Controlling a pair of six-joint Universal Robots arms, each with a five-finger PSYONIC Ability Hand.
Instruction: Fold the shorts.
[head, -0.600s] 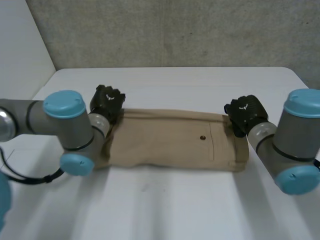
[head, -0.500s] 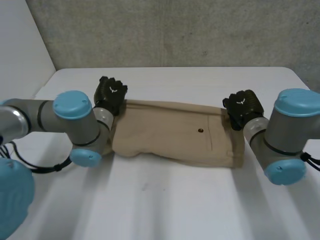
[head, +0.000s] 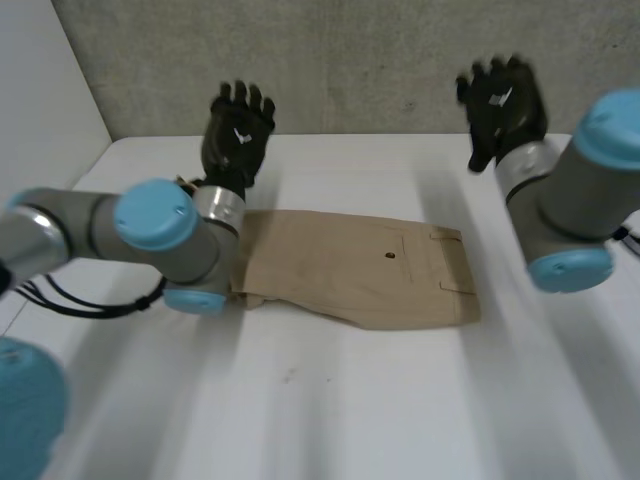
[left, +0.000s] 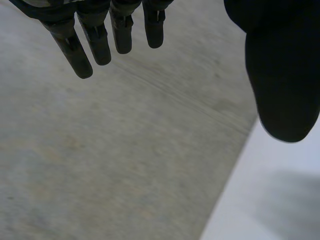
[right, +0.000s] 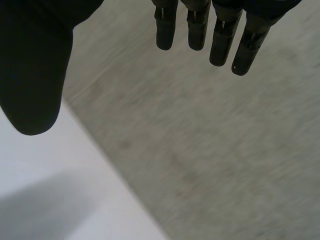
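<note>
- Shorts (head: 350, 275) lie as a flat strip, apparently folded lengthwise, on the tabletop (head: 400, 400) between the arms.
- Left hand (head: 238, 135) and right hand (head: 505, 100) hang above the far edge, fingers straight, holding nothing.
- Next fold, likely end over end: pinch all layers at one end, keep edges aligned, lay flat.

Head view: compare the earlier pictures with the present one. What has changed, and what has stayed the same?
Both the left hand and the right hand left the far corners of the shorts, opened and rose toward the back wall. The shorts remain lying folded on the table.
</note>
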